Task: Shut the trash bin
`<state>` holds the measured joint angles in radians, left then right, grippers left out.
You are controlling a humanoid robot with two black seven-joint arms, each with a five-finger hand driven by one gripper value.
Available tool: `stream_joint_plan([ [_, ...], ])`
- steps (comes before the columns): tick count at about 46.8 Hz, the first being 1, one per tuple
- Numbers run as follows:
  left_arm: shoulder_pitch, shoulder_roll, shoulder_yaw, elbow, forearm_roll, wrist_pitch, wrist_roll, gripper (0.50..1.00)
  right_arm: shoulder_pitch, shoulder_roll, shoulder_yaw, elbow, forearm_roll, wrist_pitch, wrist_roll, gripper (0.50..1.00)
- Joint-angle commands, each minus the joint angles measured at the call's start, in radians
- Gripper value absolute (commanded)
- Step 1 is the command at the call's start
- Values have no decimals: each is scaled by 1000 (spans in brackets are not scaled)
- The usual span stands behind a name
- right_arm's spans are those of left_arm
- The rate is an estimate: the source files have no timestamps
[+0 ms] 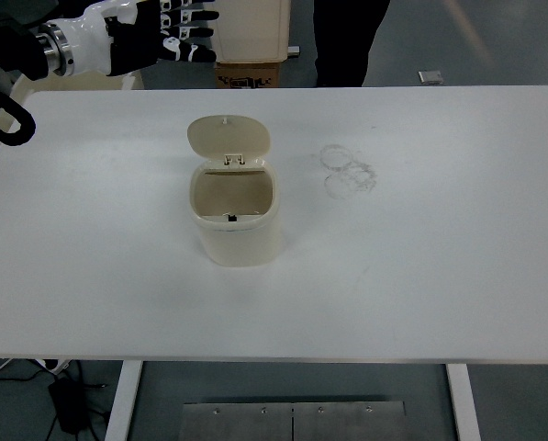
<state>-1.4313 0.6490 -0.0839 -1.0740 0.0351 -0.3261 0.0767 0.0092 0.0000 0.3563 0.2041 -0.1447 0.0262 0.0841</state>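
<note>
**Cream bin standing open on a white table**

Cream plastic forms the small trash bin (pixel 235 220), which stands a little left of the middle of the white table (pixel 420 266). Its lid (pixel 229 138) is swung up and back on the hinge at the far rim, so the inside of the bin shows as a bare tan cavity; the bottom of the cavity is in shade and hard to make out. A small dark catch sits at the middle of the near rim.

The left hand (pixel 150 37) hangs above the far left corner of the table, well apart from the bin and touching nothing. Its fingers (pixel 193 29) are stretched out and slightly parted, pointing to the right, and they hold nothing. The forearm behind it is cut off by the left edge of the picture.

Faint ring-shaped smudges (pixel 350 171) mark the table to the right of the bin. Beyond the far edge stand a person's dark trouser legs (pixel 347 41), cut off at the top of the picture, beside a cardboard box (pixel 249 73) partly hidden by the table.
</note>
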Motion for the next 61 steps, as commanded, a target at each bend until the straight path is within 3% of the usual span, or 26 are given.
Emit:
stream_joint_plan([
  [1,-50,1,59,-23,25,-8,0,1000,0,0,0,0,1,0,0,993],
  [13,-264,37,266,-116,109,-71,3,1000,0,0,0,0,1,0,0,993],
  [18,-316,32,337,-121,166,-109,57,1000,0,0,1,0,1,1,0,993],
  [30,-319,21,343,-123,267,-174,74,1000,0,0,0,0,1,1,0,993],
  [36,-333,21,342,-136,266,-240,103,1000,0,0,0,0,1,1,0,993],
  [46,-319,8,342,-144,266,-252,124,1000,0,0,0,0,1,0,0,993],
  [49,-320,8,340,-146,259,-285,124,1000,0,0,0,0,1,1,-1,993],
  [61,-316,11,339,-216,224,-285,124,1000,0,0,0,0,1,0,0,993],
])
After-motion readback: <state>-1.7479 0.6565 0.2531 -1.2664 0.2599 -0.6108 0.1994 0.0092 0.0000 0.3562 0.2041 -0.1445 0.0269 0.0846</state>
